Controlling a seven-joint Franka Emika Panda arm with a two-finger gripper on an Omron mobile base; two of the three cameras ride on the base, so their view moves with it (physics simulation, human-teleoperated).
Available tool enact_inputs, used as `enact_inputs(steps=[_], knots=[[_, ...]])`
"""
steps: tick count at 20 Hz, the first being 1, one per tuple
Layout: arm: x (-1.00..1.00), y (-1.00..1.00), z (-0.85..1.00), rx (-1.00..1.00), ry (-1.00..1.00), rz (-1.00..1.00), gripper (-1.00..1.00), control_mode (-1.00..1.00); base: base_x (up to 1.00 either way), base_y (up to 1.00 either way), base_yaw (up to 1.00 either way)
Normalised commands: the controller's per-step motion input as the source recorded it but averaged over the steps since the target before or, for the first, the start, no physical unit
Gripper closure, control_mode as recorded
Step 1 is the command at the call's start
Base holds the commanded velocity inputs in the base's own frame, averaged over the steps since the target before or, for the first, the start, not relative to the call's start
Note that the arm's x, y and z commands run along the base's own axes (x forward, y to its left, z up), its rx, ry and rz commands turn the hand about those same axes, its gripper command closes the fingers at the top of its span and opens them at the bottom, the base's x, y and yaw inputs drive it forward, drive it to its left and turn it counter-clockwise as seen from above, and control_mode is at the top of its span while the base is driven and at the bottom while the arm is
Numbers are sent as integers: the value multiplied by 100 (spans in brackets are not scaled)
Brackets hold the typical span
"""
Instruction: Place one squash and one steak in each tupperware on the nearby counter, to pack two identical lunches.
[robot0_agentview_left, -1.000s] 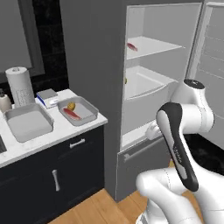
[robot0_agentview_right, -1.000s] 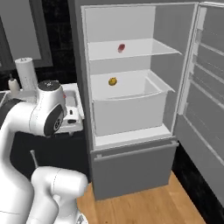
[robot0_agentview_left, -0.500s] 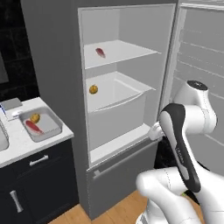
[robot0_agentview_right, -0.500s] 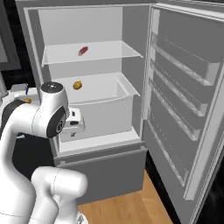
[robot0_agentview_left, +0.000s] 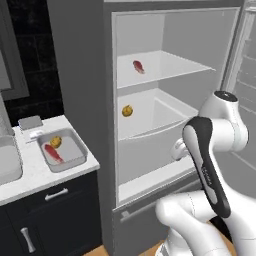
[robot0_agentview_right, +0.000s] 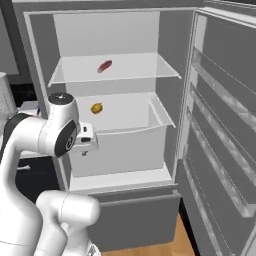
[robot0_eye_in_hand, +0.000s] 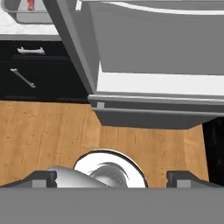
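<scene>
Now I face the fridge, pincer (robot0_eye_in_hand: 112, 177) spread and empty; next, I judge, reach the shelf steak (robot0_agentview_left: 138, 66).

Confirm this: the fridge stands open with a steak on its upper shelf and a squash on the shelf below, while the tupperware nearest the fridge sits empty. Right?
Not quite. In the left base view that tupperware already holds a squash and a steak. The fridge's steak and squash are as stated.

counter (robot0_agentview_left: 45, 177): white marble-look, smooth | tupperware (robot0_agentview_left: 75, 155): matt grey plastic, beside fridge | fridge (robot0_agentview_right: 125, 80): smooth matt grey interior | floor (robot0_eye_in_hand: 43, 135): wood planks below fridge | cabinet handles (robot0_agentview_left: 55, 194): silver metal
</scene>
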Motion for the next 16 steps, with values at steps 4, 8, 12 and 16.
enact_inputs(steps=[4,8,12,16], knots=[[0,0,0,0,0,0,-100,100,42,0,25],[0,0,0,0,0,0,-100,100,42,-14,20],[0,0,0,0,0,0,-100,100,47,-26,20],[0,0,0,0,0,0,-100,100,42,-41,18]])
